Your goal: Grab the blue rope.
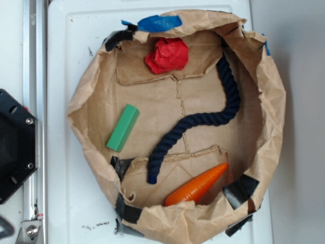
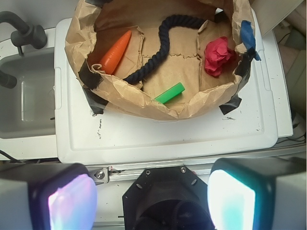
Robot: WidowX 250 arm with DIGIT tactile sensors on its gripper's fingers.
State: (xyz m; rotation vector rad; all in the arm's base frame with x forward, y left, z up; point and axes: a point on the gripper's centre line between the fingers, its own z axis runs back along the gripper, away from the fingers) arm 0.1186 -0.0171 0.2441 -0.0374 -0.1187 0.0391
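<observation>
So the biggest thing here is the white tray-like lid everything sits on, and on top of it there's a brown paper bag rolled down into a wide shallow bowl, patched around the rim with strips of black tape and one bright blue tape patch.

Inside the bag, biggest first: the blue rope, then an orange carrot, a crumpled red paper ball and a green block. Nothing's touching the rope as far as I can see; the carrot lies just beside its lower end, the red ball near its upper end, the block well off to the side.

The rope is a thick, dark navy twisted cord with a clear spiral lay. In the exterior view it makes a loose S: the top end starts up by the bag's far right wall, runs down, bends around, then runs diagonally down-left to a cut end on the bag's floor flap. Overall the long axis goes upper right to lower left.

The gripper hangs well back from the bag beyond the tray's near edge, fingers spread wide, holding nothing.
</observation>
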